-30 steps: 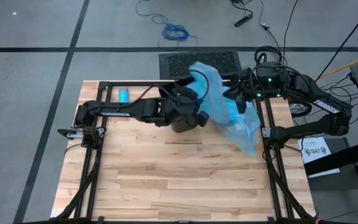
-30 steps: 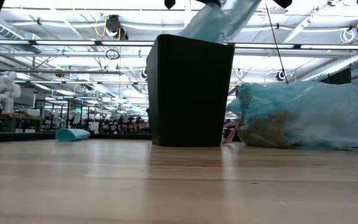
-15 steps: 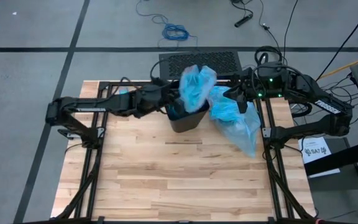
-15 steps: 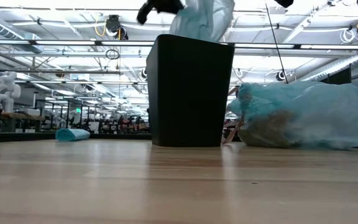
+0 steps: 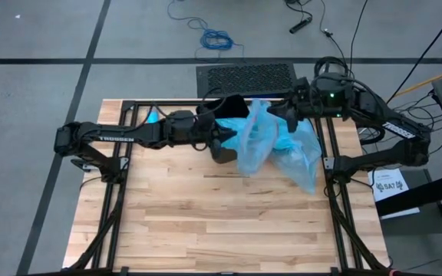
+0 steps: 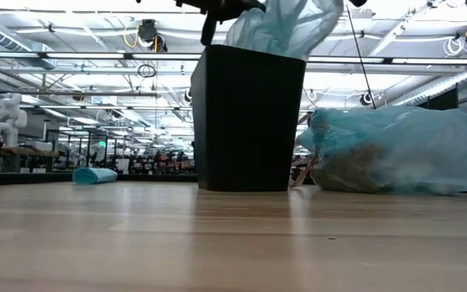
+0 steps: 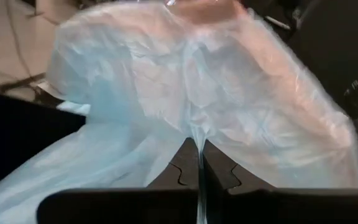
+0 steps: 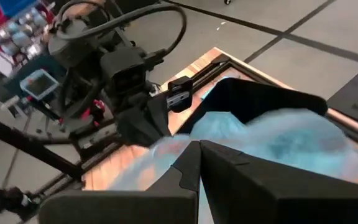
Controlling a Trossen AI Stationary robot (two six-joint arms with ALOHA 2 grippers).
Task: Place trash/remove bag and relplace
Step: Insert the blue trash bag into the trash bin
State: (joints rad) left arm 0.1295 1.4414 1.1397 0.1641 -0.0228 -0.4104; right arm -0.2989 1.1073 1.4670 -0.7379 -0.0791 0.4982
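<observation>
high: overhead; low: table-level; wrists: close; all share black bin (image 5: pixel 222 146)

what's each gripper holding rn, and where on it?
Both are shut on the fresh blue bag over the black bin: left gripper pinches a fold of its film, right gripper pinches its edge.

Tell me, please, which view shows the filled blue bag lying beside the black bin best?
The low view: the filled bag lies unobstructed, brownish contents showing through. The high view shows it partly under the fresh bag. The wrist views don't clearly show it.
</observation>
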